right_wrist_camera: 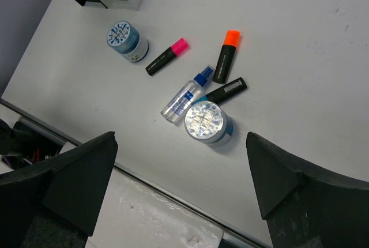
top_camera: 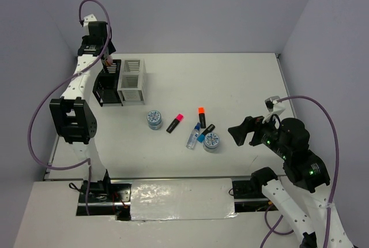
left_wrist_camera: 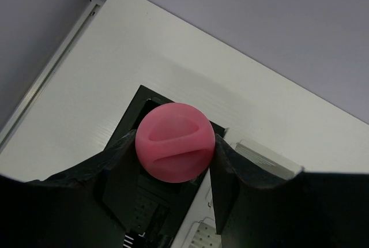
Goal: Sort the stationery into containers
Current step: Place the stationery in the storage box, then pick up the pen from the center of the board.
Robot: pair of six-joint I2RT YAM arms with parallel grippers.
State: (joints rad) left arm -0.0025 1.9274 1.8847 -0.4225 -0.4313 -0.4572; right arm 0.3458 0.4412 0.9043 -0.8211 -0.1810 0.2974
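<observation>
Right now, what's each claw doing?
Left claw: closed on the pink-capped bottle, above the black box.
Right claw: open, holding nothing.

The white desk point(top_camera: 230, 81) carries two slatted boxes at its far left, the black box point(top_camera: 107, 86) joined side to side with the white box point(top_camera: 132, 82). Near the middle, close to the white box, a tin point(top_camera: 154, 119) stands upright, with the pink highlighter point(top_camera: 174, 123) lying just beside it. Further right, close together, lie the orange highlighter point(top_camera: 200, 115), a clear tube point(top_camera: 193, 136) and a third highlighter point(top_camera: 206, 131), the last two against a second tin point(top_camera: 211, 142).
</observation>
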